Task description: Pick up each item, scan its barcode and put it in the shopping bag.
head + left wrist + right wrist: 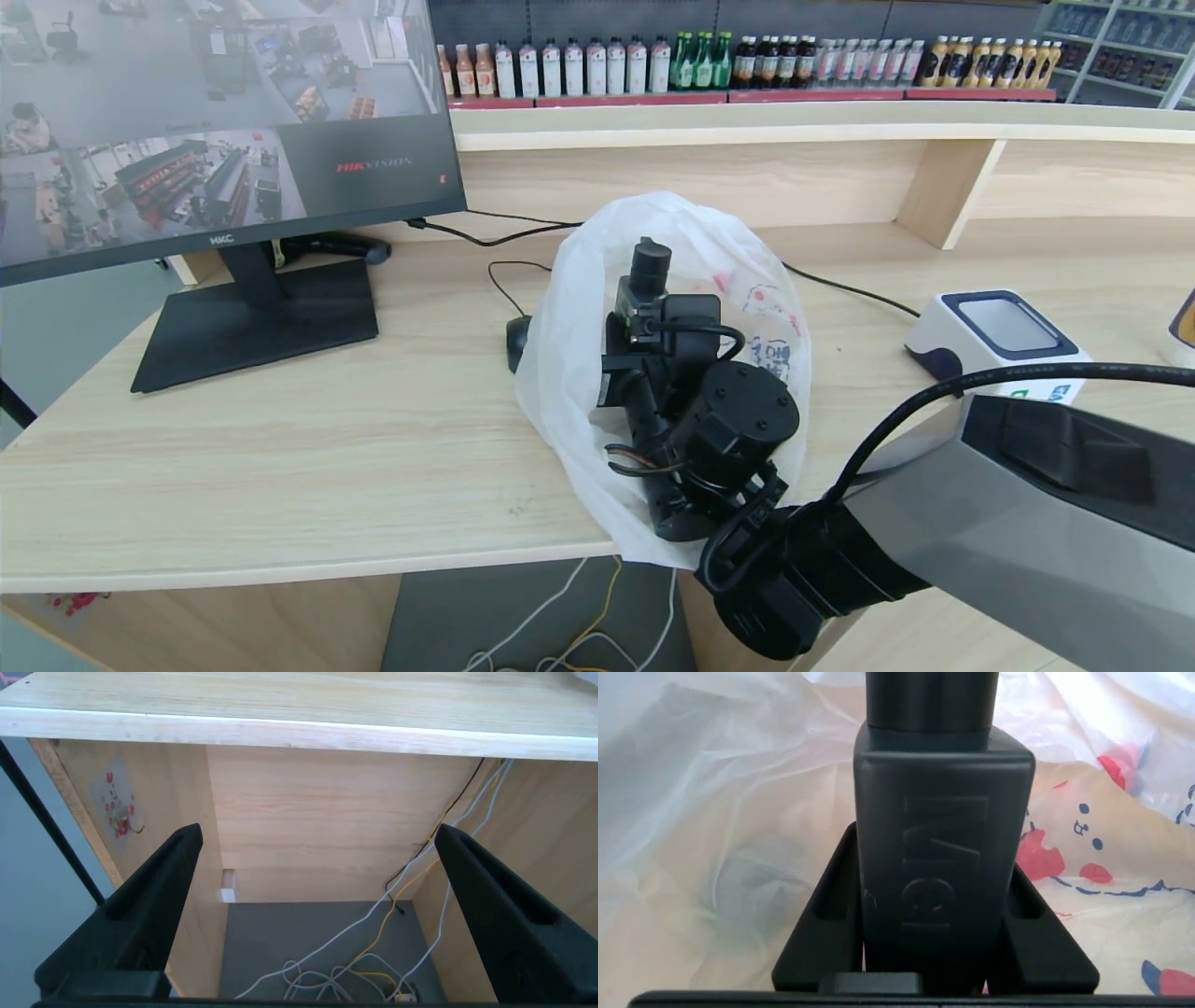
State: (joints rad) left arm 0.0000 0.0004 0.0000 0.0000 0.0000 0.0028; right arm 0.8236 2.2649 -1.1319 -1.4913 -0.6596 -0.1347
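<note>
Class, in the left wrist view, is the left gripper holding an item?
No, the left gripper is open, with loose cables and a wooden panel seen between its fingers.

White bag (579, 308) around dark bottle (943, 859)

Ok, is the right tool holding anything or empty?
Holding: the right tool is shut on a dark bottle, fingers pressing both sides.

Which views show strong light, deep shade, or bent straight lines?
Head view: the counter's front edge bows, lens distortion. Right wrist view: the shopping bag glows bright around the dark bottle in the right gripper. Left wrist view: beyond the open left gripper, the recess under the counter is shaded.
</note>
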